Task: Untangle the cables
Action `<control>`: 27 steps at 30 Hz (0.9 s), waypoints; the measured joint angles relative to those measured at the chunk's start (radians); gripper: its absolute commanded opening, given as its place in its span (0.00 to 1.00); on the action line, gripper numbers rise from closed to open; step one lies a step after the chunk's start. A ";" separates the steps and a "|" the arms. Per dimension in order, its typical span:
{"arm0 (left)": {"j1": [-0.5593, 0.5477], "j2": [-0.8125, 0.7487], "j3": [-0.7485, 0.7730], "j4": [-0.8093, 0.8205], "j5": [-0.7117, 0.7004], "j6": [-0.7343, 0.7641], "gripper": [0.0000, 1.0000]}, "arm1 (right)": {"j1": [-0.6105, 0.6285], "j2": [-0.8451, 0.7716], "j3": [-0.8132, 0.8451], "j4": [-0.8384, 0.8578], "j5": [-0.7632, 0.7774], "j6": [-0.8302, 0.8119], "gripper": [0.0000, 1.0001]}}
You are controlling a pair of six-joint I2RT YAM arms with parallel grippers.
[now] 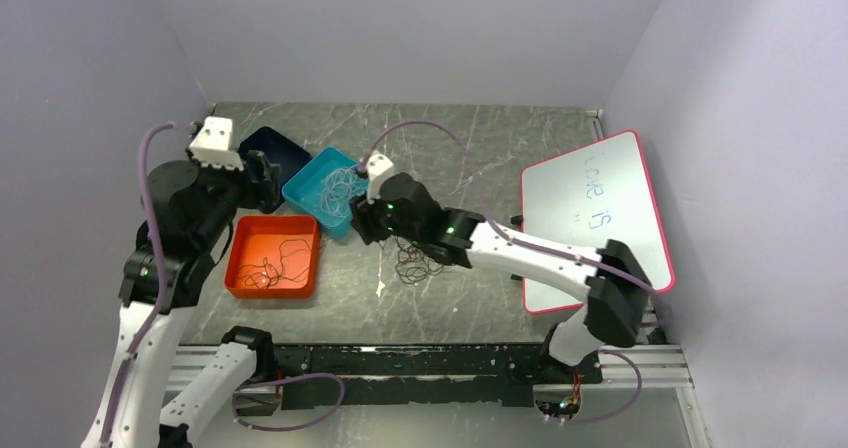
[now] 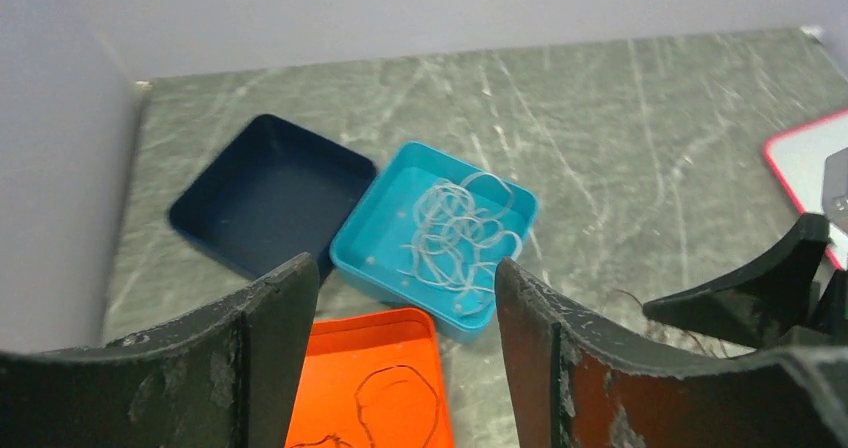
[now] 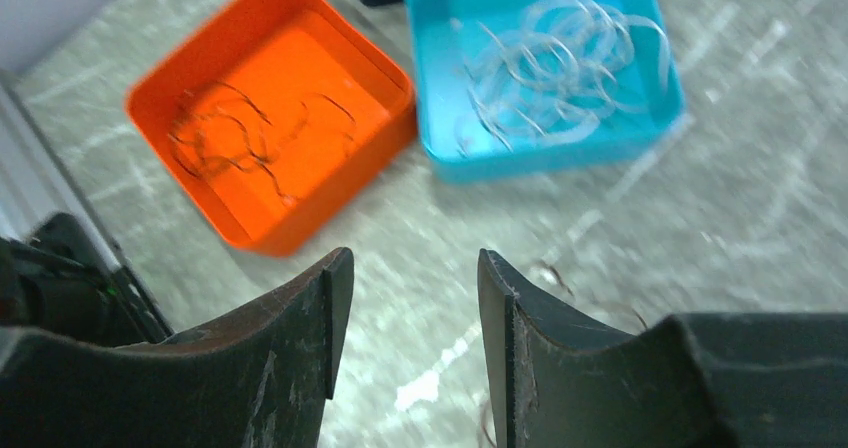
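Note:
A loose tangle of dark cables (image 1: pixel 415 261) lies on the marble table under my right forearm. Whitish cables (image 1: pixel 338 183) (image 2: pixel 455 233) (image 3: pixel 555 73) fill the teal tray (image 1: pixel 303 204). Dark cables (image 1: pixel 275 263) (image 3: pixel 240 138) rest in the orange tray (image 1: pixel 232 263). My right gripper (image 1: pixel 360 230) (image 3: pixel 412 298) hovers open over bare table between the trays and the tangle, with nothing between its fingers. A stray dark strand (image 3: pixel 550 273) shows beside its right finger. My left gripper (image 1: pixel 262 193) (image 2: pixel 405 308) hangs open and empty above the dark blue tray.
An empty dark blue tray (image 1: pixel 285 148) (image 2: pixel 265 193) sits left of the teal one near the back left wall. A pink-rimmed whiteboard (image 1: pixel 595 218) lies at the right. Grey walls close in the table on three sides.

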 measured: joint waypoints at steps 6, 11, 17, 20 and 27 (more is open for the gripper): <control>0.000 0.096 -0.053 0.069 0.193 -0.038 0.67 | -0.129 -0.188 -0.154 -0.163 -0.040 -0.036 0.52; -0.005 0.135 -0.086 0.101 0.291 -0.087 0.67 | -0.238 -0.230 -0.181 -0.285 -0.129 -0.117 0.52; -0.039 0.145 -0.091 0.142 0.325 -0.124 0.64 | -0.278 -0.170 -0.185 -0.385 -0.217 -0.245 0.53; -0.087 0.146 -0.141 0.200 0.335 -0.157 0.64 | -0.290 -0.119 -0.185 -0.400 -0.262 -0.296 0.53; -0.213 0.164 -0.290 0.252 0.314 -0.229 0.65 | -0.305 -0.051 -0.185 -0.403 -0.320 -0.370 0.52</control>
